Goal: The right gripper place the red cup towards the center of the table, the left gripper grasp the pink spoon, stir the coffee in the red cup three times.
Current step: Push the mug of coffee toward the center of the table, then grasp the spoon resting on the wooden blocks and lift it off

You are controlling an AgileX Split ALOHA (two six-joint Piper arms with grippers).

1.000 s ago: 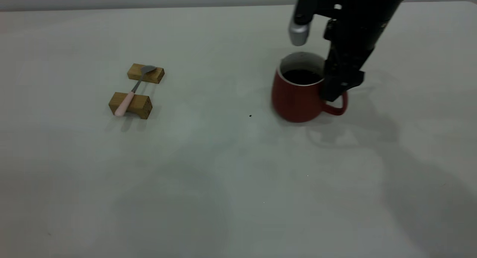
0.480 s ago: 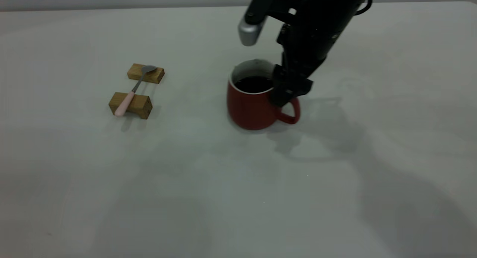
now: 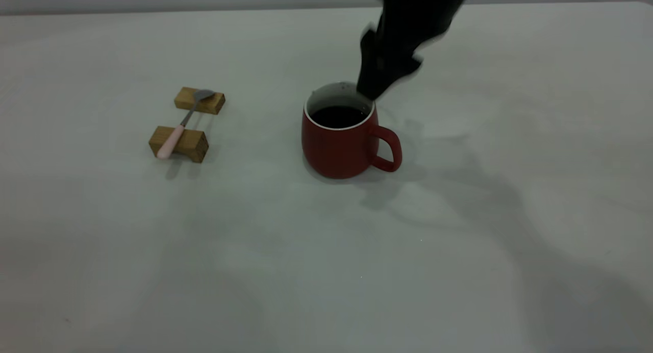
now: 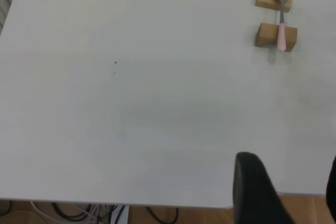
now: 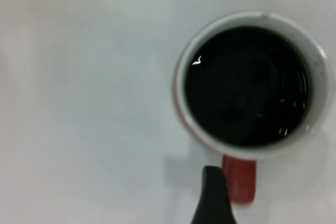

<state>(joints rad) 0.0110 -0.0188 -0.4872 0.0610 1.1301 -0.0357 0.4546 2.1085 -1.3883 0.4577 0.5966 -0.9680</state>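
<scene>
The red cup (image 3: 336,149) stands upright near the middle of the table (image 3: 326,271), handle toward the right, with dark coffee (image 3: 339,116) inside. My right gripper (image 3: 371,90) hovers blurred just above the cup's far rim, touching nothing. In the right wrist view one black finger (image 5: 212,198) shows beside the free handle of the cup (image 5: 239,179). The pink spoon (image 3: 181,123) lies across two wooden blocks at the left. My left gripper (image 4: 286,163) is open at the table's edge, far from the spoon (image 4: 281,24).
Two tan wooden blocks (image 3: 199,100) (image 3: 178,144) hold the spoon off the table. A tiny dark speck (image 4: 115,62) marks the tabletop. Cables lie on the floor below the table edge (image 4: 105,213).
The right gripper pushed the cup leftward toward the table's middle, then moved away from it and rose above the rim. The spoon and blocks have not moved.
</scene>
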